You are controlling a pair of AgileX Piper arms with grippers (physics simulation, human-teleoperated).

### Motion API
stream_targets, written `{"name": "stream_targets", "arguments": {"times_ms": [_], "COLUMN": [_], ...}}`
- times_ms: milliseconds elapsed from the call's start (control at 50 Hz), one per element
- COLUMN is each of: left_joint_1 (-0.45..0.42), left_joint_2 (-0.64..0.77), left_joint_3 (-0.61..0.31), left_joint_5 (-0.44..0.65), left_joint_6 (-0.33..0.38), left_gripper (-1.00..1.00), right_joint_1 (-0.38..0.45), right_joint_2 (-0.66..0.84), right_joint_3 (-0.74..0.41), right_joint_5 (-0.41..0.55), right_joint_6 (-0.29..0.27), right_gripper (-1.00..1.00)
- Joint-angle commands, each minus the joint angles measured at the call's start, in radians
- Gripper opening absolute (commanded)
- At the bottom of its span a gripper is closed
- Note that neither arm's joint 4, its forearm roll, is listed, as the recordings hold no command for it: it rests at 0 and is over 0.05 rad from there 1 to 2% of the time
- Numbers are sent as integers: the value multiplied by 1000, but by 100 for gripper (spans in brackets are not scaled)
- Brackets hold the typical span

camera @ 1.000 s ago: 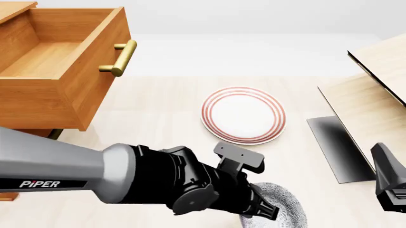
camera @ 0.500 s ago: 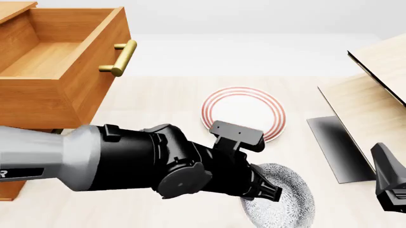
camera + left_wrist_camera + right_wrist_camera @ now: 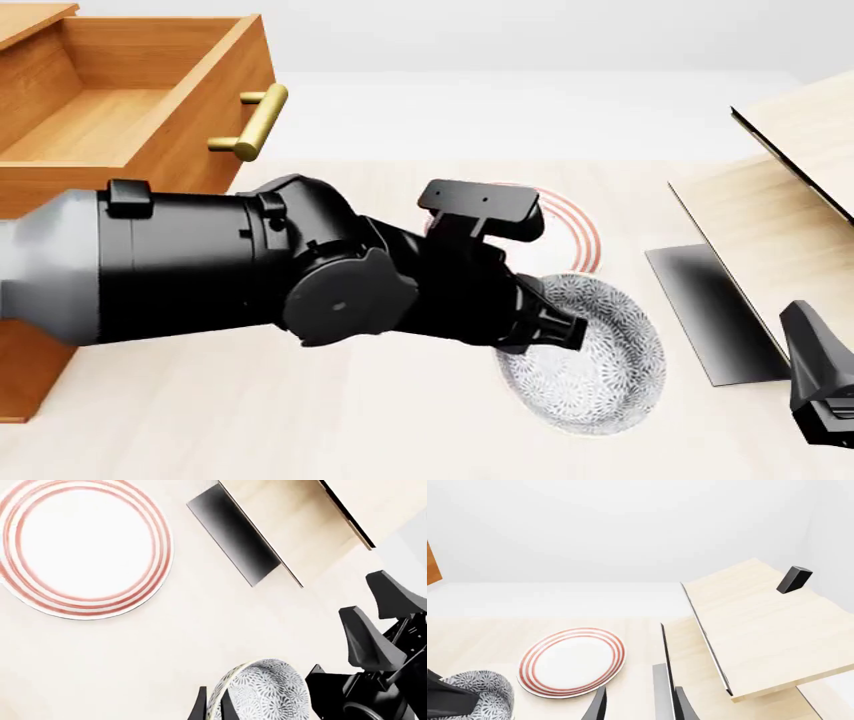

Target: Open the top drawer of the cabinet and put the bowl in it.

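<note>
Reaching in from the near left, the left gripper (image 3: 550, 330) has its jaws clenched on the far-left rim of the bowl (image 3: 594, 360), which hangs tilted just near of the red-ringed plate (image 3: 80, 547). No writing is readable on the arm. At the far left, the top drawer (image 3: 127, 130) of the cabinet (image 3: 27, 390) stands pulled out. The right gripper (image 3: 634, 705) waits near right, fingers parted, grasping nothing.
</note>
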Motion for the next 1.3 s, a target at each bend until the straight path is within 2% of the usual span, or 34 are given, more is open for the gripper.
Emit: {"name": "stream_targets", "arguments": {"times_ms": [20,320,500,640,920,1160,1300], "left_joint_1": [17,90,120,167,235,305,332], "left_joint_2": [-11,-10,-13,-19,6,48,101], "left_joint_3": [-88,-219,-270,-358,-488,-629,-766], "left_joint_5": [71,200,237,309,391,456,520], "left_joint_6": [25,76,77,96,86,76,78], "left_gripper": [-100,-100,-100,-100,-100,-100,-100], "right_joint_1": [-1,-1,0,-1,0,-1,-1], "right_joint_2": [-1,-1,-1,-1,-1,-1,-1], "right_joint_3": [0,0,0,0,0,0,0], "right_joint_5": [-1,-1,-1,-1,-1,-1,-1], "right_joint_6": [-1,-1,-1,-1,-1,-1,-1], "right_gripper": [100,100,100,100,100,100,100]}}
